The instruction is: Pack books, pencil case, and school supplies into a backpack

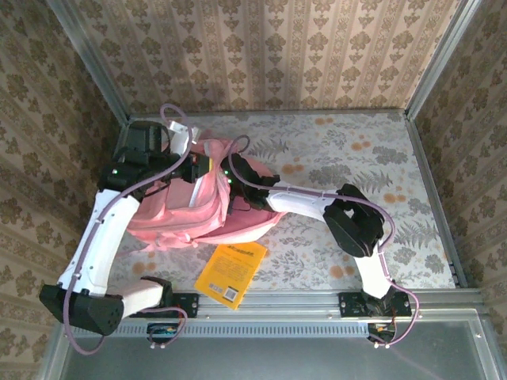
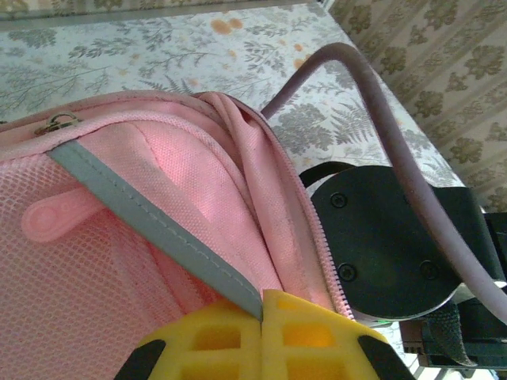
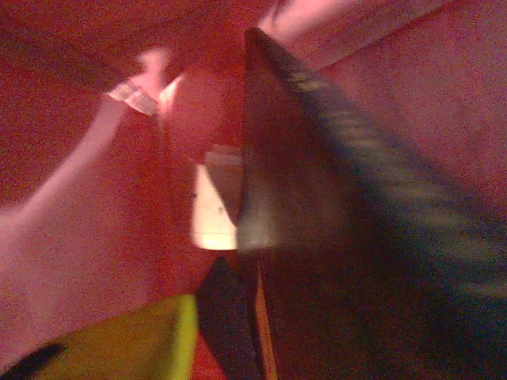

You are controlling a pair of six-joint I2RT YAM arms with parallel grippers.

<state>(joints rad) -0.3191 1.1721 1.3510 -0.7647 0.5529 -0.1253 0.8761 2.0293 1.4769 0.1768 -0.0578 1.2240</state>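
Left gripper [image 2: 261, 317] pinches shut on the backpack [image 2: 198, 182] rim, likely to hold its mouth open. Right gripper [image 1: 236, 172] sits inside by what looks like the dark book [image 3: 356, 237]; blur hides whether its jaws grip anything.

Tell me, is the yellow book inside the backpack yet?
No, the yellow book lies flat on the table, outside the pink backpack and just in front of it.

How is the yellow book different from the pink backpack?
The yellow book is small and flat; the backpack is big, soft and puffy. The yellow book lies closed near the front edge; the backpack gapes open. Both rest on the table.
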